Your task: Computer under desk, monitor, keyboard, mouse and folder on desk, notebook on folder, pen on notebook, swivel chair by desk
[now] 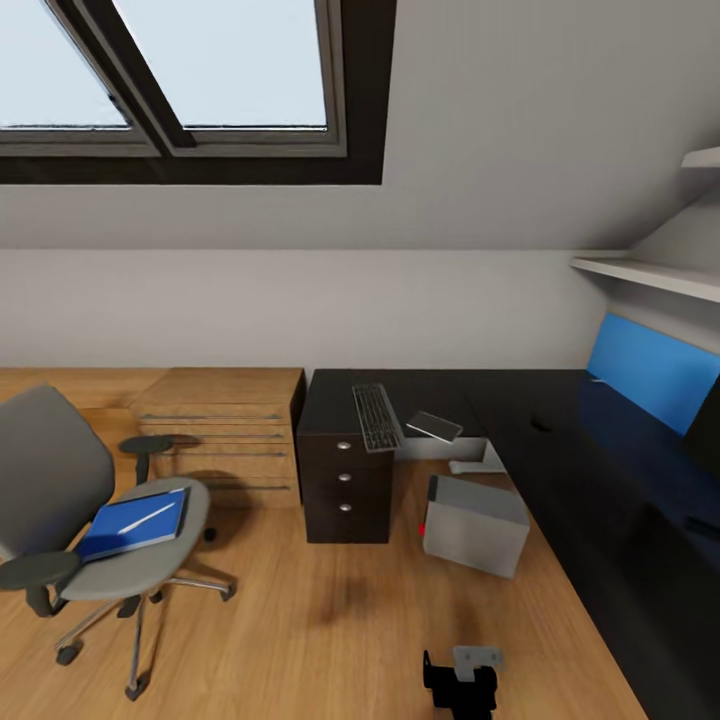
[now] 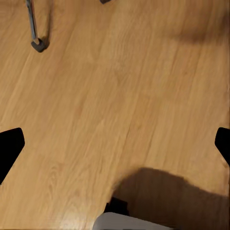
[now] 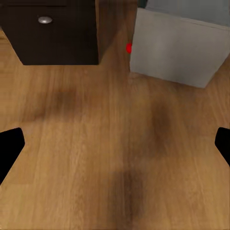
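The slim dark-keyed keyboard with a silvery rim (image 1: 376,416) is seen lying flat on top of the dark three-drawer unit (image 1: 345,490), its long axis running front to back. The light grey box-shaped computer (image 1: 476,525) is stood on the wooden floor (image 1: 330,620) just beside the long black-topped desk (image 1: 600,480). A blue folder (image 1: 133,522) is laid on the grey swivel chair (image 1: 90,500), a thin white pen (image 1: 146,518) resting diagonally upon it. The fingertips of the left gripper (image 2: 115,143) and the right gripper (image 3: 115,143) are set wide apart, holding nothing
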You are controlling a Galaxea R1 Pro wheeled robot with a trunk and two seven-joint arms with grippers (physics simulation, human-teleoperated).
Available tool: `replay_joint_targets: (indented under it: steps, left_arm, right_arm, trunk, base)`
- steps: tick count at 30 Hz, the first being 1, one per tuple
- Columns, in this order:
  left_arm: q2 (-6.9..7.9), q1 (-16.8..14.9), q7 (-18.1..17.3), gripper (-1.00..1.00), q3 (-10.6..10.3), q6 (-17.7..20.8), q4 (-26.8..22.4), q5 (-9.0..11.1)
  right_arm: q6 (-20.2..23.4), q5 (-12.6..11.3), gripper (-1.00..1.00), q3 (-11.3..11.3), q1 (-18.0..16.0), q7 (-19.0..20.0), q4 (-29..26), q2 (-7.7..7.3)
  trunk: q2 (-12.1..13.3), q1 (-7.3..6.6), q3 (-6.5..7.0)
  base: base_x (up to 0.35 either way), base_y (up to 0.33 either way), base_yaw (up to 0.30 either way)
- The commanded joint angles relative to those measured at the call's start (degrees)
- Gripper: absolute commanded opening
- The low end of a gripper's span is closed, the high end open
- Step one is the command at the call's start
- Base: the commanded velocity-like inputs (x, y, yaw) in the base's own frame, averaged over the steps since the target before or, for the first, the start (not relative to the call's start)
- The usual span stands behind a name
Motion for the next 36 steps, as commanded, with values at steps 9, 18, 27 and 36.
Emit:
replay_joint_targets:
  steps: [9, 18, 27, 36]
  left_arm:
    - [-1.78, -0.72, 0.40, 1.00, 0.07, 34.63, -37.25, 0.76]
    - [-4.52, -2.90, 0.34, 1.00, 0.07, 41.58, -45.13, 0.80]
    - [-4.68, -3.02, 0.09, 1.00, 0.14, 42.17, -46.92, 1.51]
    - [-4.79, -3.02, -0.02, 1.00, 0.10, 42.29, -46.57, 1.64]
  right_arm:
    - [17.23, -11.26, 1.00, 0.37, -0.18, 1.54, -31.22, 2.64]
    - [40.34, -44.05, 1.00, -0.02, -0.39, 14.41, -42.10, 1.73]
    - [42.89, -50.87, 1.00, -0.08, -0.34, 20.12, -41.46, 0.25]
    - [43.07, -51.29, 1.00, -0.31, -0.33, 20.30, -38.27, -1.34]
  trunk:
    - [-0.07, 0.05, -0.10]
    - [-0.07, 0.05, -0.10]
    - [-0.07, 0.05, -0.10]
    - [-0.07, 0.05, -0.10]
  base:
    - [0.332, 0.000, 0.000]
    - [0.331, 0.000, 0.000]
    - [0.331, 0.000, 0.000]
    - [0.331, 0.000, 0.000]
